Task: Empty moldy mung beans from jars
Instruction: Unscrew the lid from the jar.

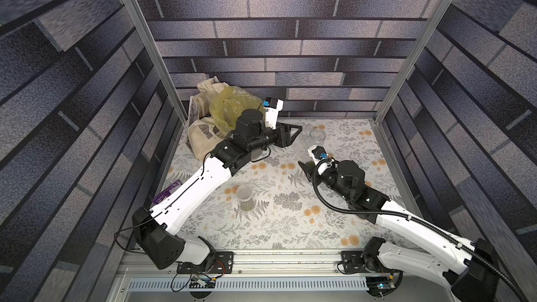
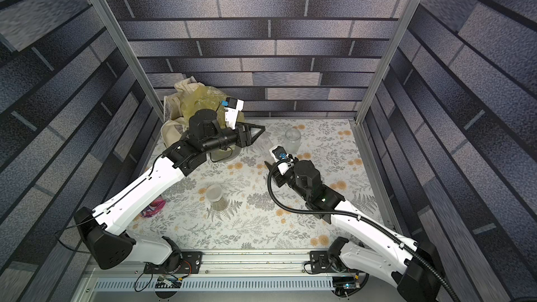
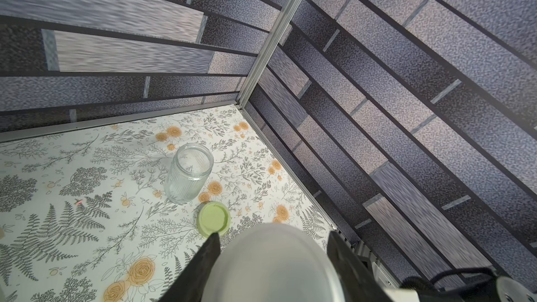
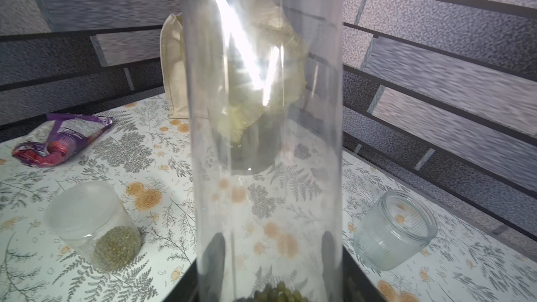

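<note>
The tall narrow clear jar (image 4: 261,111) lies slanted between both arms and shows faintly in both top views (image 1: 302,149) (image 2: 266,146). My right gripper (image 4: 272,236) is shut on the jar near its base, where a few mung beans (image 4: 279,293) lie. My left gripper (image 3: 273,233) is shut on a frosted-white lid (image 3: 276,265) at the jar's far end (image 1: 297,132). Whether the lid still sits on the jar I cannot tell. A short jar (image 1: 244,197) (image 4: 90,225) with a frosted lid stands mid-table with beans (image 4: 116,246) inside. A wider ribbed jar (image 3: 189,175) (image 1: 316,137) stands open and empty, its pale green lid (image 3: 213,217) beside it.
A bin lined with a yellow bag (image 1: 232,108) (image 2: 200,100) stands at the back left behind the left arm, next to a cream cloth bag (image 1: 200,137). A purple snack packet (image 2: 154,207) (image 4: 61,137) lies near the left wall. Metal frame posts mark the back corners.
</note>
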`<move>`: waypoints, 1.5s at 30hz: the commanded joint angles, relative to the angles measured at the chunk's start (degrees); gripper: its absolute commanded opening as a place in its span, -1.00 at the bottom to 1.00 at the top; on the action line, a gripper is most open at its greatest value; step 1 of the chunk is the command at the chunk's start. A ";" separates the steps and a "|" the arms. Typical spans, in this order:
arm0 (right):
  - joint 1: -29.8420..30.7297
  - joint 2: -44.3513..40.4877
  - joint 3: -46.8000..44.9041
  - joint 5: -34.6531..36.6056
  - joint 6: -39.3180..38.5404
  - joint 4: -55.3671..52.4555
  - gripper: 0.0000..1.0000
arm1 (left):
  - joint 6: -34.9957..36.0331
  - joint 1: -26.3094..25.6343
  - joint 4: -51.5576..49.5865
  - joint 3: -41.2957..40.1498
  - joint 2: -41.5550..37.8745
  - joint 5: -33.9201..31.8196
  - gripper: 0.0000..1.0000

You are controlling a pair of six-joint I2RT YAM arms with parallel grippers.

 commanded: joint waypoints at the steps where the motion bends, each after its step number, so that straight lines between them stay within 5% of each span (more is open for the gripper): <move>1: 0.88 0.87 3.41 12.43 -2.15 -0.53 -0.48 | 0.28 -0.39 -6.21 1.24 1.49 -2.95 0.14; 8: 0.83 -0.94 0.75 7.80 0.28 3.25 -0.38 | -0.45 -0.38 -5.68 1.10 1.19 -2.35 0.16; 35: 0.84 8.89 6.94 25.28 -1.78 4.33 -0.42 | -11.09 -0.49 -4.76 2.06 2.02 -10.01 0.21; 45: 0.89 9.47 6.20 21.90 -1.29 5.03 -0.39 | -11.12 -0.39 -4.19 1.75 2.81 -10.46 0.28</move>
